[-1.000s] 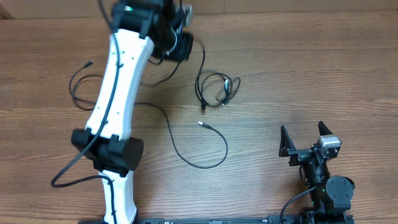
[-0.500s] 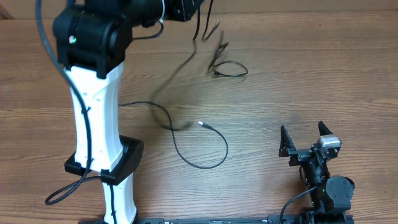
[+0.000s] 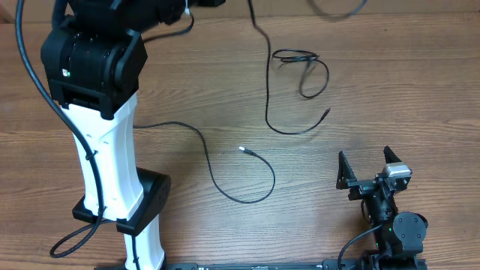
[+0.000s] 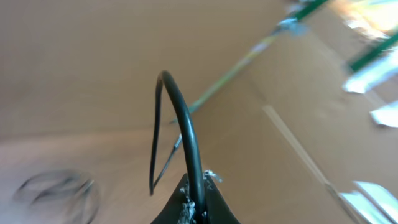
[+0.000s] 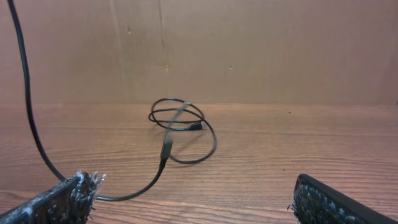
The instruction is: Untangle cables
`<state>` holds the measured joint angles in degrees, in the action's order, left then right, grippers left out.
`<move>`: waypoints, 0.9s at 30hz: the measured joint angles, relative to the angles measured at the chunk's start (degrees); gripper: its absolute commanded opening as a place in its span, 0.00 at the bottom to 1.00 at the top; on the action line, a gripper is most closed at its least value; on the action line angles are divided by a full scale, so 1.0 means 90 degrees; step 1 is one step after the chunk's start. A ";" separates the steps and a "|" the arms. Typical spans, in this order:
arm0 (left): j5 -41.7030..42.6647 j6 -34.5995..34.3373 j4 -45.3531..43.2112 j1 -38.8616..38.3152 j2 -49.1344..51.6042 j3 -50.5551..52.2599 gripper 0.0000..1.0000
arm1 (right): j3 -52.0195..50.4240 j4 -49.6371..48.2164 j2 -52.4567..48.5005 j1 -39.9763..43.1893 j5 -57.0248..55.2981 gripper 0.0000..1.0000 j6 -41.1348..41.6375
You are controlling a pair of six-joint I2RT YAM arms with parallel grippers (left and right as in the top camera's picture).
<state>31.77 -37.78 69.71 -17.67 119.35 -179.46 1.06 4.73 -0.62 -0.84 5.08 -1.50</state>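
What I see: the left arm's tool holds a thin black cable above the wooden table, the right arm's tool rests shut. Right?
No: the right arm's tool is open, jaws spread wide, as the right wrist view shows. The left arm's tool does hold the thin black cable above the wooden table.

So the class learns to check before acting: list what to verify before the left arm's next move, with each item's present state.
1. Left pincer shut on the raised cable: ok.
2. Right pincer open, clear of all cables: ok.
3. Coil free of the raised cable: cannot tell.
4. Long cable flat on the table, apart from the coil: ok.
5. Left wrist view sharp: not ok, blurred.
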 measured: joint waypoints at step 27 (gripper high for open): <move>-0.0291 0.0398 -0.0767 0.0338 0.0000 0.0005 0.04 | 0.0000 0.0002 0.0000 0.0000 -0.0002 1.00 0.0000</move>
<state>29.15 -34.20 62.81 -14.63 119.35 -179.41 1.06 4.75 -0.62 -0.84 5.06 -1.50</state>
